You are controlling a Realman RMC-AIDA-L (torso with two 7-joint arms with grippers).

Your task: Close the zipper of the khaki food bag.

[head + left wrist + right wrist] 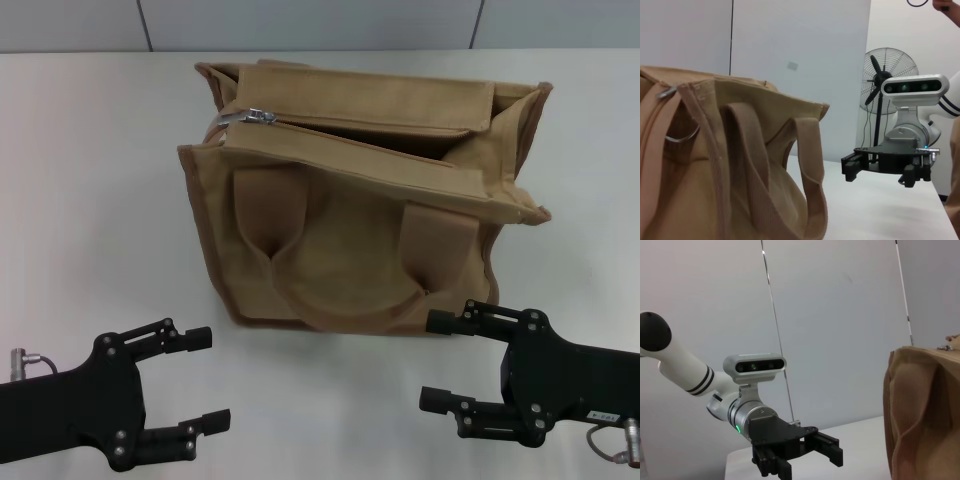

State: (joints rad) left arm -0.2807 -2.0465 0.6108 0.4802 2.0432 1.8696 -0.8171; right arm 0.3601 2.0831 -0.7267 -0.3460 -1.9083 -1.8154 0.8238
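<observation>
Nearest the robot, both pincers hang low over the white table (90,200), empty, w/ nothing touched. Left gripper (203,381) sits at near left, its two black fingers (186,339) spread wide apart, pointing right toward the bag; clear gap of bare table btwn fingertips and bag. Right gripper (436,361) sits at near right, fingers likewise spread wide, pointing left, upper fingertip (440,321) just beside the bag's near bottom edge, though contact can't be told from the head view. In left wrist view the right gripper (851,168) shows farther off over the table, apart from the bag, w/ a standing fan (889,75) behind it. In right wrist view the left gripper (805,456) shows splayed too, holding nothing. Past both pincers, mid-table, stands the khaki food bag (340,260), upright, boxy, near face toward the robot w/ a looped handle (345,300) hanging down in front of it and darker tan patches at the handle ends. On top, the zipper (350,135) runs left to right along the bag's mouth; the mouth gapes toward the right end, flaps parted. Silver pull (258,116) sits at the far-left end of the line, also seen in left wrist view (667,91). Beyond the bag: grey wall panels (300,20).
</observation>
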